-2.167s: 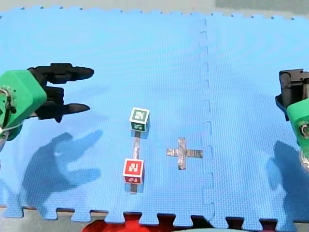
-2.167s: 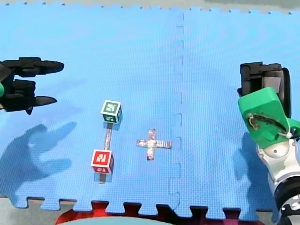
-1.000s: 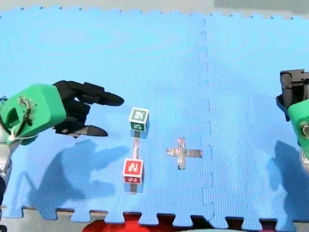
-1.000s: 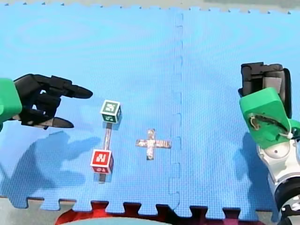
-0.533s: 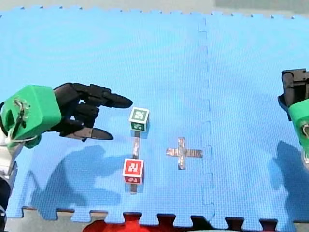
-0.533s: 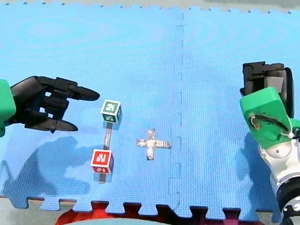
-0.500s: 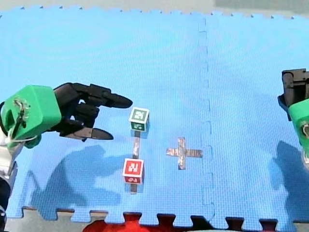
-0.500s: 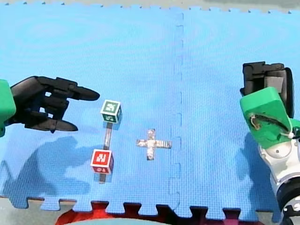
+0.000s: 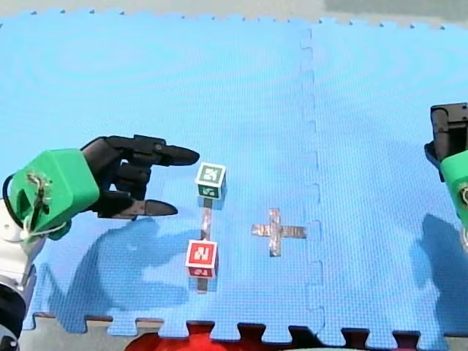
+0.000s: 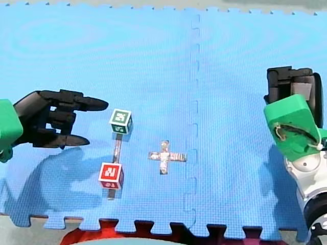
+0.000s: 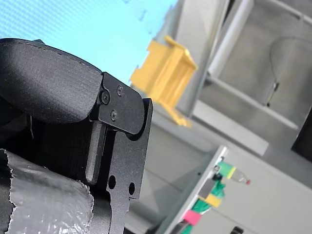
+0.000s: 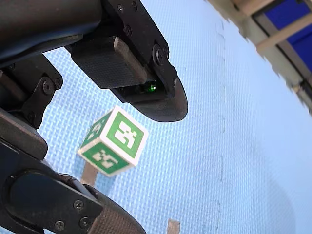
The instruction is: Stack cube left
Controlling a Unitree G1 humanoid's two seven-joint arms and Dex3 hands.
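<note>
A green cube (image 9: 210, 180) with a white pattern sits on the blue foam mat (image 9: 219, 88). A red cube (image 9: 201, 258) sits nearer to me, with a strip of grey tape (image 9: 207, 219) on the mat between the two. My left hand (image 9: 183, 182) hovers just left of the green cube, open, with one black finger above the cube's level and the thumb below. In the second wrist view the green cube (image 12: 113, 142) lies just beyond those fingertips (image 12: 151, 92), untouched. My right hand (image 10: 288, 84) stays at the mat's right edge, holding nothing.
A grey tape cross (image 9: 276, 232) marks the mat right of the cubes. A jigsaw seam (image 9: 313, 183) runs front to back. A red object (image 9: 168, 342) pokes out beyond the near edge. A yellow frame (image 11: 165, 78) stands off the mat.
My left hand has moved right from the mat's left side and come close beside the green cube. Both cubes stay where they were. The right hand has barely shifted.
</note>
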